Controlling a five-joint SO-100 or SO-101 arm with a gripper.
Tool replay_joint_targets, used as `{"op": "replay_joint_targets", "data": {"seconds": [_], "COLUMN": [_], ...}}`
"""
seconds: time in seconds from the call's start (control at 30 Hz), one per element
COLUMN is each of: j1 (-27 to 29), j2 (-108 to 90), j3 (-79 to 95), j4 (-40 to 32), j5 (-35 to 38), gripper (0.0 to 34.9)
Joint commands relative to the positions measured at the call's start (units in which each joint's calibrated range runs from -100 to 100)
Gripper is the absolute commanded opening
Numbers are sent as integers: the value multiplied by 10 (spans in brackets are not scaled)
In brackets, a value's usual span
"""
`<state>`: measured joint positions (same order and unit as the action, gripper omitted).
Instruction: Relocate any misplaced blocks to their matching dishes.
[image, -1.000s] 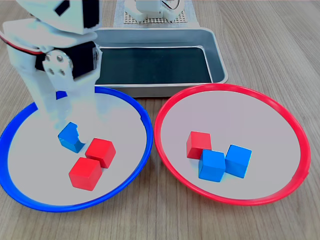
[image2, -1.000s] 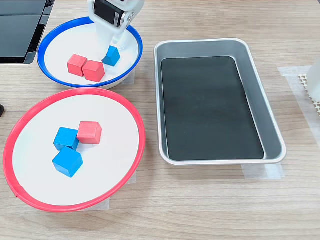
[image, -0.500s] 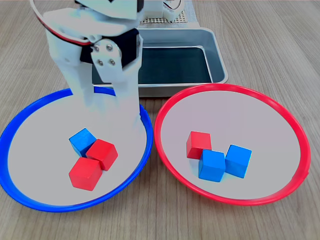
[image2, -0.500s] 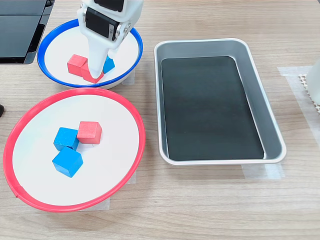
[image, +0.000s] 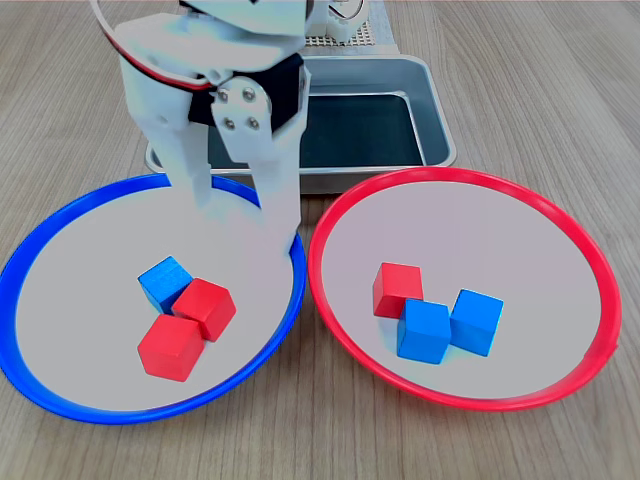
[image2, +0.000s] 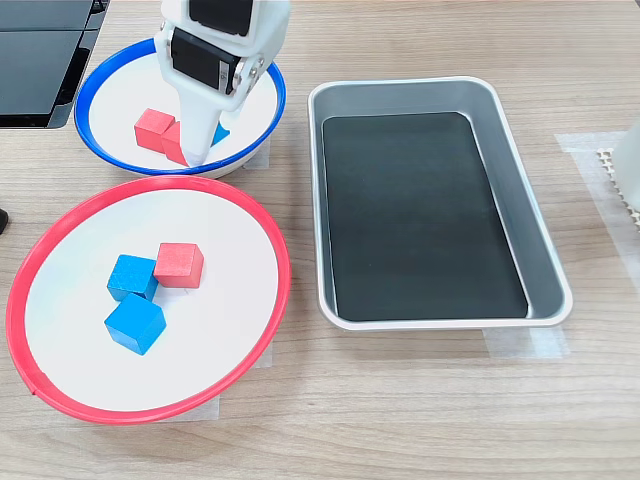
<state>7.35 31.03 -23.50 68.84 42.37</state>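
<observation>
1. Landmark: the blue-rimmed dish (image: 45, 400), touching the red-rimmed dish (image: 600, 330) at the first exterior view's right.
2. The gripper (image: 240, 215) hangs over the blue-rimmed dish's far side, fingers spread, nothing between them.
3. Inside the blue-rimmed dish lie one blue block (image: 160, 280) and two red blocks (image: 205, 306) (image: 170, 347), clustered and touching.
4. The red-rimmed dish holds one red block (image: 395, 288) touching one of two blue blocks (image: 423, 330) (image: 478, 320).
5. A grey metal tray (image: 435, 110) sits just behind both dishes.
</observation>
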Motion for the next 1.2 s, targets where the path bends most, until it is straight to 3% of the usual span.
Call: {"op": "replay_joint_targets", "data": {"seconds": [0.0, 1.17], "j1": [15, 16], "j2": [-9, 127], "j3": [-7, -138], "j4": [-4, -32], "j5": [2, -6], "gripper": [157, 152]}}
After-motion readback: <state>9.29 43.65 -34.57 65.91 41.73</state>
